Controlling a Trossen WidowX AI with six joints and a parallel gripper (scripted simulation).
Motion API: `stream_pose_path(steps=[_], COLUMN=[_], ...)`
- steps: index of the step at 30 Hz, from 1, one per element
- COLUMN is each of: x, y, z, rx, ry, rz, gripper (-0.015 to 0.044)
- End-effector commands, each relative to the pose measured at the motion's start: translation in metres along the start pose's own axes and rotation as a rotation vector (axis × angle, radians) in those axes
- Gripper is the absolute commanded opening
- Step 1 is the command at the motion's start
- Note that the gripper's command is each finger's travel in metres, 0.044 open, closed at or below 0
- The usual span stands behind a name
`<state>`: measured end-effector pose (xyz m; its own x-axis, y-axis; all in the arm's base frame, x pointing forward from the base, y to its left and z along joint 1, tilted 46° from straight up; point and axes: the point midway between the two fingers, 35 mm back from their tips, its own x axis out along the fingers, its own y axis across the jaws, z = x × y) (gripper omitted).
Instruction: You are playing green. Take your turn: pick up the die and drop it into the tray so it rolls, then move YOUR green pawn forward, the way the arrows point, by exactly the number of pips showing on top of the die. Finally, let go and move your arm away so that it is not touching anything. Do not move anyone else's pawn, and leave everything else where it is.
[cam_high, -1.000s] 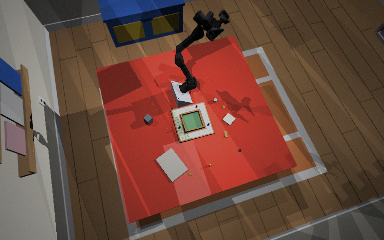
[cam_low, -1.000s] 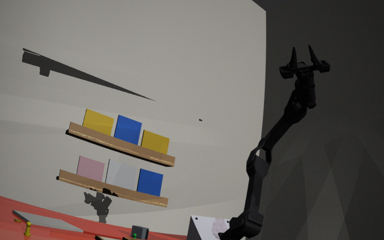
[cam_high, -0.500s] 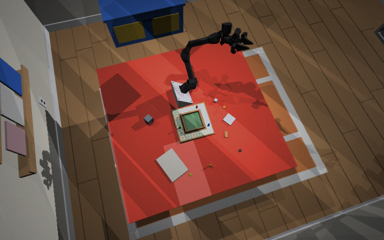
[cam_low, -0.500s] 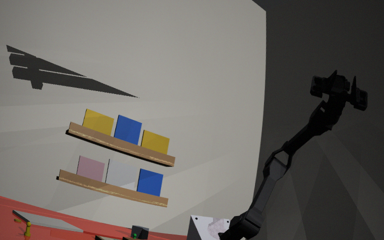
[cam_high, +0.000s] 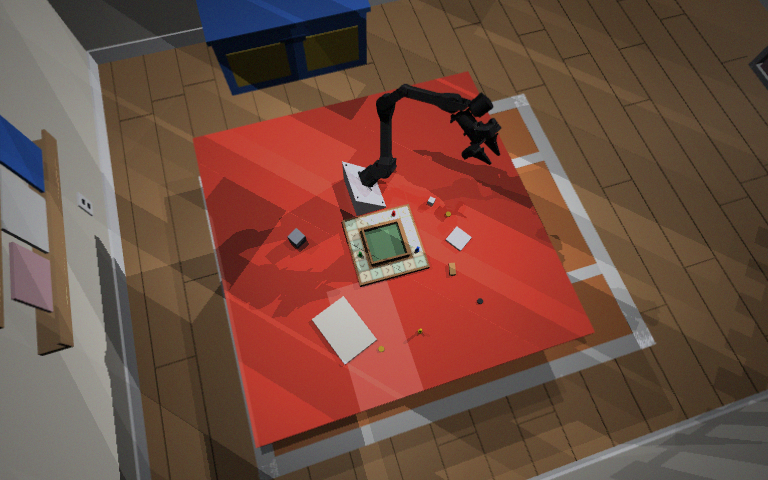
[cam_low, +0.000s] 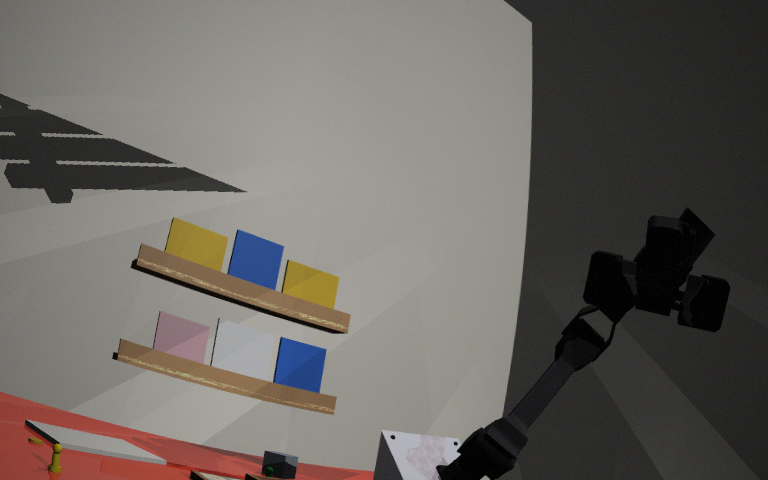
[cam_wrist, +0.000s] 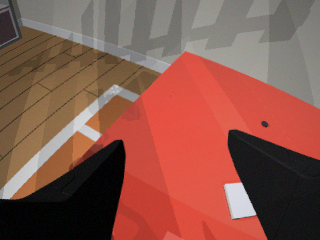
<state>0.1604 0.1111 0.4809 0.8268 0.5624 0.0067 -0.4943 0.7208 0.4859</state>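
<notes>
The gripper (cam_high: 493, 158) (cam_low: 656, 294) (cam_wrist: 176, 143) hangs above the table (cam_high: 498, 362) (cam_low: 22, 413) (cam_wrist: 155, 150) near its right edge in the top view, fingers apart with nothing between them. The small white die (cam_high: 431, 200) lies between the board (cam_high: 390, 275) and that edge, with a yellow disc (cam_high: 448, 213) just beside it and a white square (cam_high: 458, 238) (cam_wrist: 240, 201) near. The green pawn (cam_high: 360, 254) (cam_low: 269, 470) stands on the board's left side; the red pawn (cam_high: 393, 213) and blue pawn (cam_high: 416, 249) stand on other sides of the tray (cam_high: 385, 242). A grey cube (cam_high: 296, 237) (cam_low: 281, 463) sits toward the left edge
</notes>
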Motion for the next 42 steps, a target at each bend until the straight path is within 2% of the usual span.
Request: stream_pose_path(steps=[1, 8, 13, 17, 19, 42], x=[0.024, 0.043, 0.032, 0.012, 0.008, 0.024], y=[-0.021, -0.071, -0.098, -0.11, -0.111, -0.108], z=[-0.047, -0.147, -0.207, -0.247, -0.252, -0.286], rx=[0.101, 0.438, 0.792, 1.19, 1.262, 1.262], ry=[0.196, 0.606, 0.861, 1.045, 1.069, 1.069], rz=[-0.057, -0.239, -0.413, -0.59, -0.619, -0.618], gripper=[0.0275, 0.0275, 0.0275, 0.0275, 0.0275, 0.0275])
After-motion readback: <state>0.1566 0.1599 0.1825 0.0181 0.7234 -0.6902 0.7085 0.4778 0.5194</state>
